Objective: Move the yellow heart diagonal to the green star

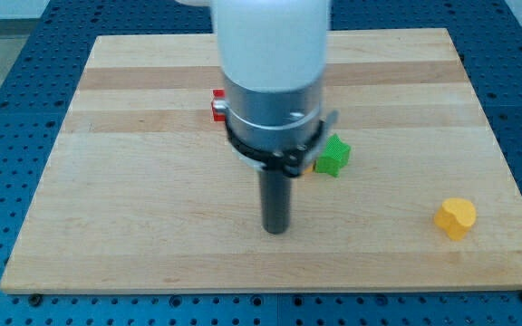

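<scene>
The yellow heart point(456, 217) lies on the wooden board point(134, 199) near the view's lower right. The green star point(333, 156) lies near the board's middle, partly hidden by the arm's body on its left side. My tip point(276, 230) rests on the board below and left of the green star, and far to the left of the yellow heart. It touches no block.
A red block point(217, 106) peeks out behind the arm's left side, above the middle. A small orange bit point(310, 165) shows just left of the green star under the arm's collar. The blue perforated table point(7, 109) surrounds the board.
</scene>
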`<move>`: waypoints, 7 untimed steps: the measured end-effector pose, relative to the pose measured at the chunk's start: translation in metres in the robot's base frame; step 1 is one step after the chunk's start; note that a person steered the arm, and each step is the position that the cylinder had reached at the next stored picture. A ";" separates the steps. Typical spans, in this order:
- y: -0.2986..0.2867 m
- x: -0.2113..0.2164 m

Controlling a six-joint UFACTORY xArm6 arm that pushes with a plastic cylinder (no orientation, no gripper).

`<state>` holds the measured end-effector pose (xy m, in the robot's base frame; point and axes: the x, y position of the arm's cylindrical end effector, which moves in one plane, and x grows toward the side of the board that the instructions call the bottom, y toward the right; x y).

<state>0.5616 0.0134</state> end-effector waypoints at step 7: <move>0.232 0.024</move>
<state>0.5860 0.2456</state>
